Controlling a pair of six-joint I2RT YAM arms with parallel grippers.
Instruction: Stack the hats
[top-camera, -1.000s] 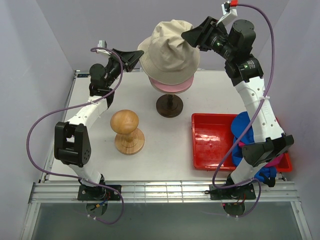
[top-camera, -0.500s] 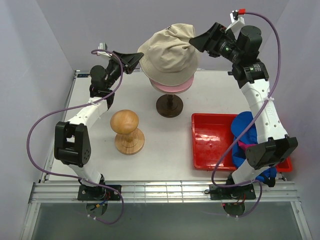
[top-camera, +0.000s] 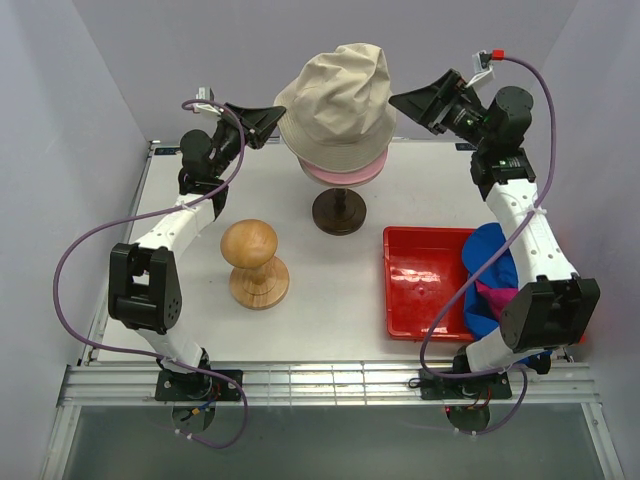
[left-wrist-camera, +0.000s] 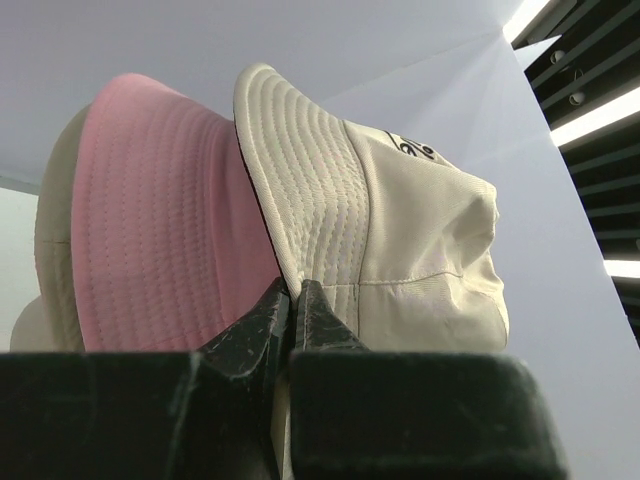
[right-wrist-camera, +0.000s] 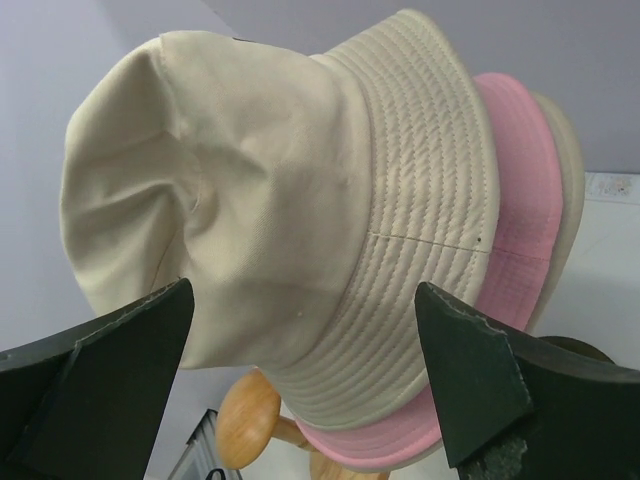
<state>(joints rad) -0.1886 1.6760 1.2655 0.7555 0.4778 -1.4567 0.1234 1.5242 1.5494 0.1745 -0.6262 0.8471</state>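
Note:
The beige bucket hat (top-camera: 335, 100) sits over the light pink bucket hat (top-camera: 340, 172) on the mannequin head, which is mostly hidden. My left gripper (top-camera: 278, 112) is shut on the beige hat's left brim; in the left wrist view the gripper (left-wrist-camera: 290, 295) pinches the brim edge between the beige hat (left-wrist-camera: 400, 250) and the pink hat (left-wrist-camera: 160, 220). My right gripper (top-camera: 400, 100) is open, right of the crown and apart from it; in the right wrist view the gripper (right-wrist-camera: 305, 300) frames the beige hat (right-wrist-camera: 280, 200). The blue cap (top-camera: 490, 250) and magenta cap (top-camera: 497, 297) lie in the red tray, partly behind my right arm.
The red tray (top-camera: 420, 285) stands at the right. The wooden hat block (top-camera: 255, 262) stands left of centre. The mannequin's dark stand (top-camera: 339, 212) is at the table's middle back. White walls close in at both sides and behind.
My right gripper let go of the beige hat's crown, opened and drew back to the right. The crown settled upright. The left gripper kept its hold on the brim.

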